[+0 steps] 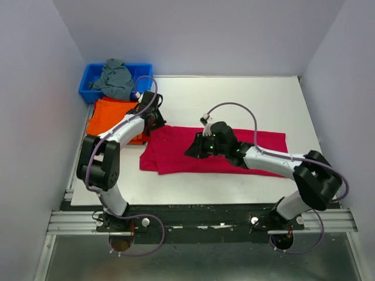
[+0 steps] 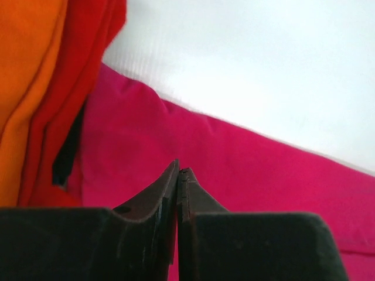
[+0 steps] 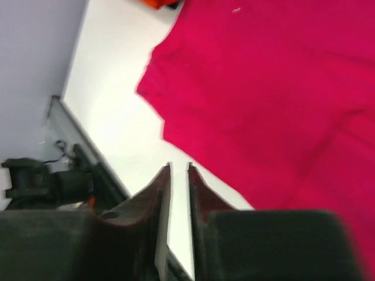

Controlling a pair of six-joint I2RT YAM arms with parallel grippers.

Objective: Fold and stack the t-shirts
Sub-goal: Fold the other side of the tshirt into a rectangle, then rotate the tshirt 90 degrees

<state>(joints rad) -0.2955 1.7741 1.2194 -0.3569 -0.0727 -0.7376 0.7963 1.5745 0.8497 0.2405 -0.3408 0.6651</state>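
Lying flat, soft crimson-pink t-shirt (image 1: 176, 155), orange rectangles (image 1: 108, 114)

White-black arms (image 1: 123, 127) (lilac cables (image 1: 234, 104))

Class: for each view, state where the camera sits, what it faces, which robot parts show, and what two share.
Top external: above, behind the arms; looks down on table; both arms show.
Left wrist: on left arm; faces pink shirt, orange shirts; left gripper shows.
Right wrist: on right arm; faces pink shirt, table; right gripper shows.
Shared: the pink shirt.
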